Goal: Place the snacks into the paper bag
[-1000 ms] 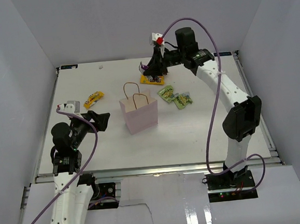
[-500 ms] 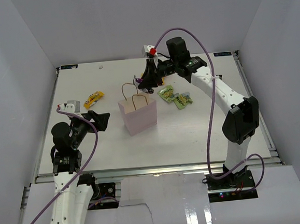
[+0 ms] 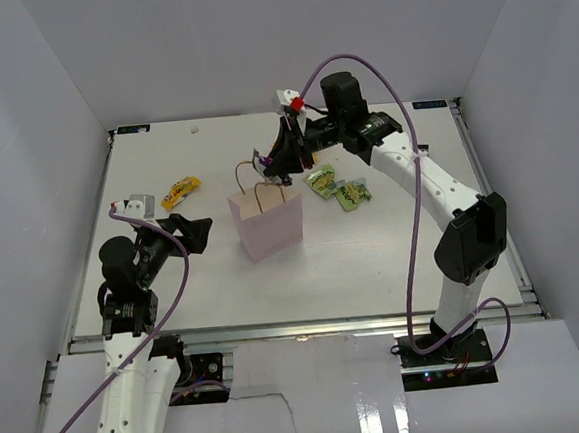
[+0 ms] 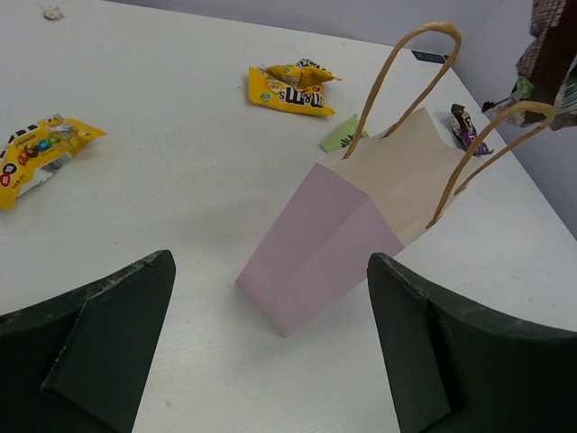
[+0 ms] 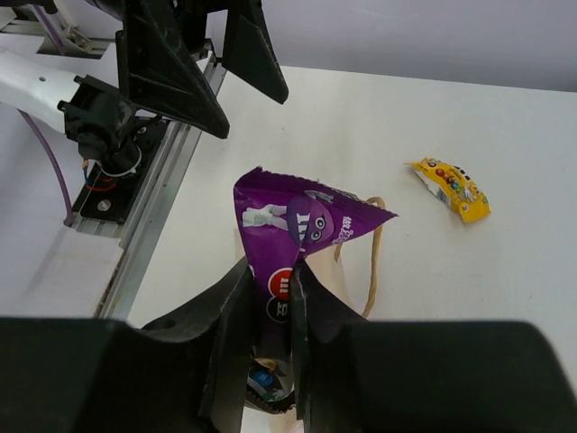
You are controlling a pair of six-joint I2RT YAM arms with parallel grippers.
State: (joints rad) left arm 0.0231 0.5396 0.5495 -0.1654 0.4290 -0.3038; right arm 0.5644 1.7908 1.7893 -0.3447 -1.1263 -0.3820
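Pale pink paper bag (image 3: pixel 270 228), purple packet (image 5: pixel 306 221), yellow packet (image 3: pixel 180 192), lime-green packets (image 3: pixel 319 180)

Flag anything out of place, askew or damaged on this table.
Nothing spilled or torn. The paper bag stands upright under the right hand, which grips a purple packet. One yellow packet behind the bag looks crumpled and folded over. A small pale scrap lies alone near the table's far edge.

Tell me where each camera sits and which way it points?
Top external: fixed above and behind the arms, looking down on the table; both arms show.
Left wrist: on the left arm, facing the paper bag; open left pincer frames it.
Right wrist: on the right arm, above the bag; right pincer grips a purple packet.
Shared: both wrist views show the bag and a yellow packet.
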